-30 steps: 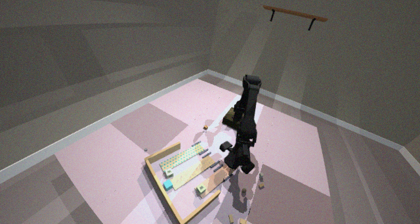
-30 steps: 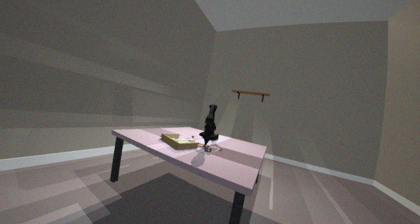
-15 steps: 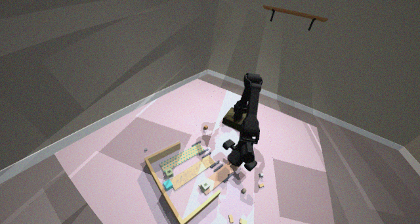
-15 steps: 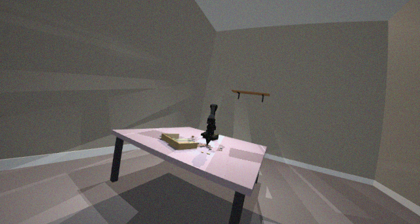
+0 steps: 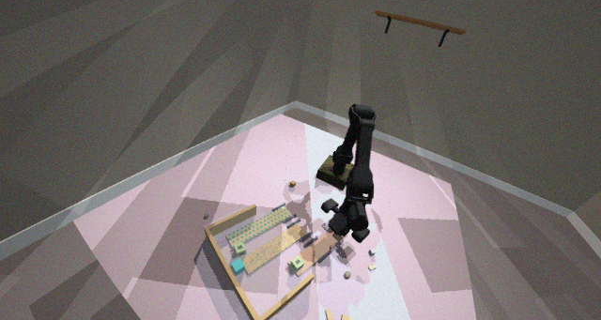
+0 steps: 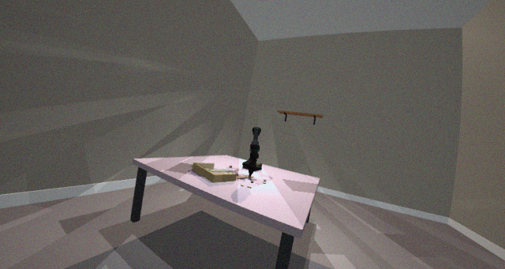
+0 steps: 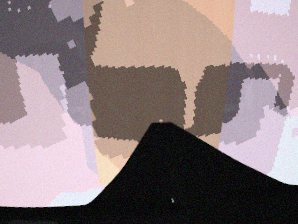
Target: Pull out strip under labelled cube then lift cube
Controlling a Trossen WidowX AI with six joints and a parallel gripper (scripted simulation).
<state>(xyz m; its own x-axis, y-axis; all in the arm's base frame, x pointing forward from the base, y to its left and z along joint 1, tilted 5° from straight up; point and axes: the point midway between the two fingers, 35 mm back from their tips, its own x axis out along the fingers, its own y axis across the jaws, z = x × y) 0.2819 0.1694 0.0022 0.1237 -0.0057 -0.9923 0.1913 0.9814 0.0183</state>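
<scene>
A pale green cube with a dark label rests on the near end of a peach strip. The strip lies slanted, partly out of the open side of a wooden frame. My gripper is shut. Its tip is down on the far end of the peach strip, with nothing seen between the fingers. A second green marked cube sits on a dotted green strip. A teal cube sits on a yellow strip.
Small loose cubes lie on the pink table to the right of the strip and one lies further back. Dark bars lie near the strip ends. The arm's olive base stands behind.
</scene>
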